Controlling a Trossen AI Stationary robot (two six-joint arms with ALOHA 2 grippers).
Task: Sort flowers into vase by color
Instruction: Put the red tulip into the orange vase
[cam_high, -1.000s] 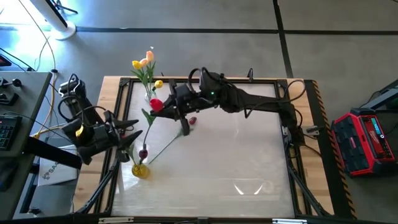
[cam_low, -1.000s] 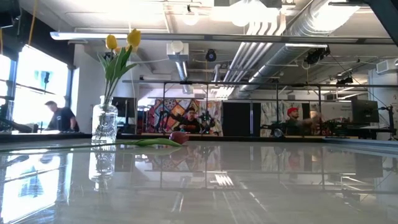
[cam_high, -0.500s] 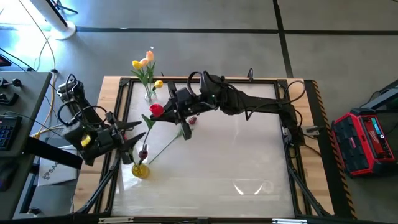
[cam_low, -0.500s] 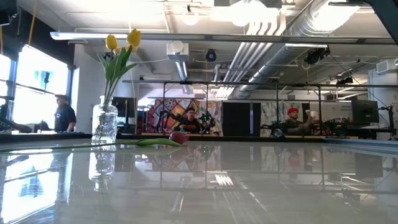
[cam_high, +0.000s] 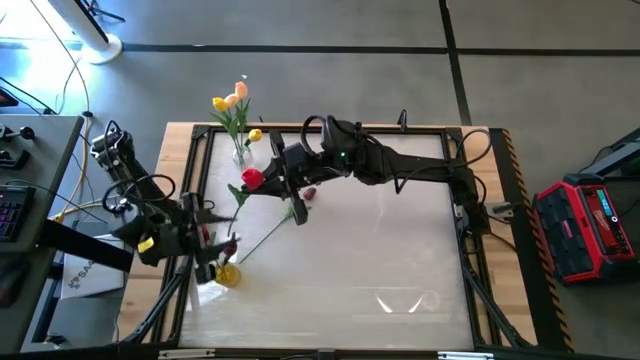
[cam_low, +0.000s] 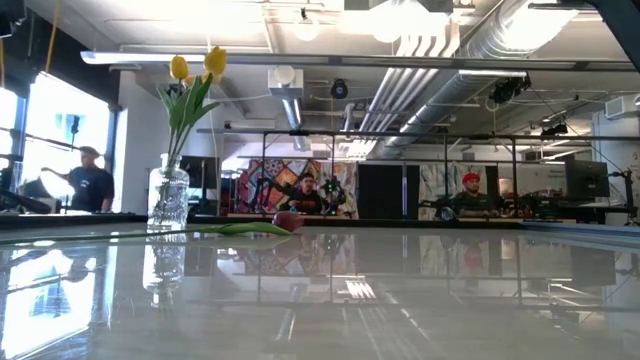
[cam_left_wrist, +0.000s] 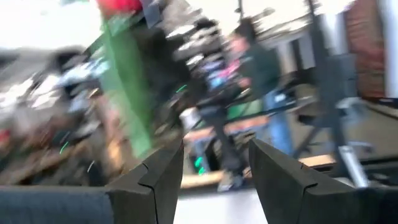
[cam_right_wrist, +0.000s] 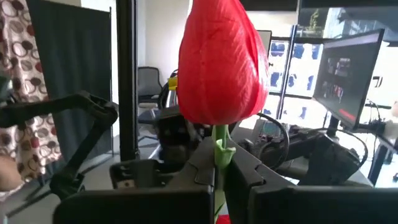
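Desk (cam_high: 380, 250) centre: I am clamping the right gripper (cam_high: 268, 180) jaws on the red tulip (cam_high: 251, 177) for vase (cam_high: 239, 152) insertion at 11 o'clock; left gripper (cam_high: 222, 247) jaws are standing open.

No text, label or number can be read anywhere, except a few letters on the white box beside the table.

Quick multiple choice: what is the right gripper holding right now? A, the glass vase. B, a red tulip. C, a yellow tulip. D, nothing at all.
B: in the right wrist view the right gripper is shut on the green stem of the red tulip, whose head stands just above its fingers; the high view shows the same red head at that gripper.
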